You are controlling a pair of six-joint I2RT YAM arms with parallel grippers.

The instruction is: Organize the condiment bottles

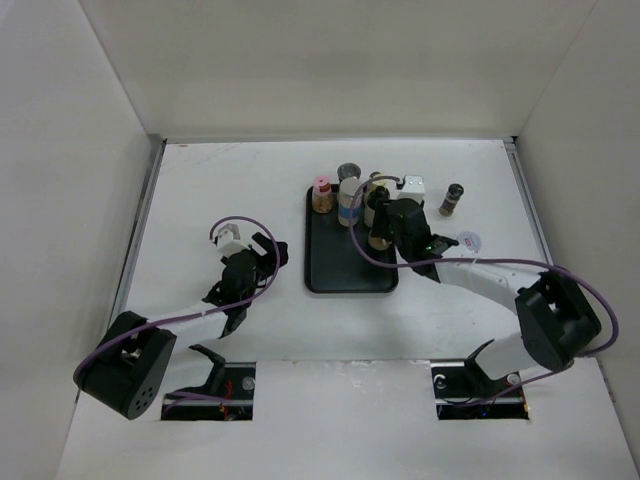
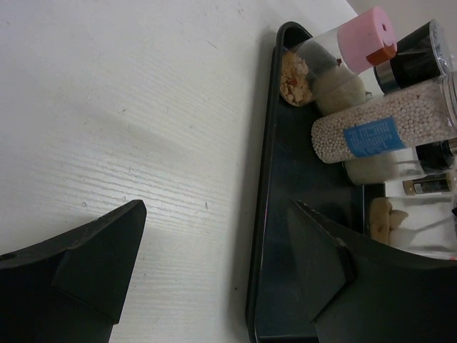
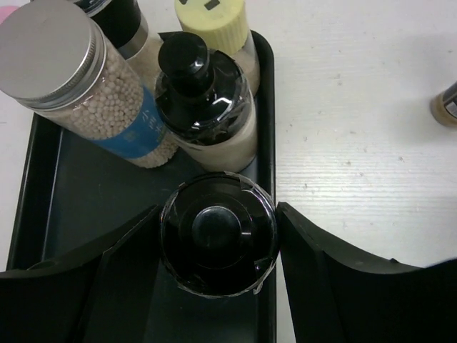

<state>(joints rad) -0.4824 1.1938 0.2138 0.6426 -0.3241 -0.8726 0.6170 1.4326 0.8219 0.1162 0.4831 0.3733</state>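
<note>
Right gripper (image 3: 218, 209) clasping glossy round black-lidded bottle (image 3: 218, 246), flat matte tray (image 3: 71, 186)

flat black tray (image 1: 335, 268) lies on white table (image 1: 220, 185).

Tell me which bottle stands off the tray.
The dark-capped bottle, alone on the bare table to the right of the black tray; every other bottle is on or over the tray.

In the right wrist view the lone bottle (image 3: 447, 106) is cut by the right edge, lid unseen. A pink lid (image 3: 6, 16) is clipped at the top-left corner. The black-lidded bottle (image 3: 218, 243) conceals its own body. In the left wrist view the blue-labelled bottle (image 2: 385, 132) runs off the right edge.
</note>
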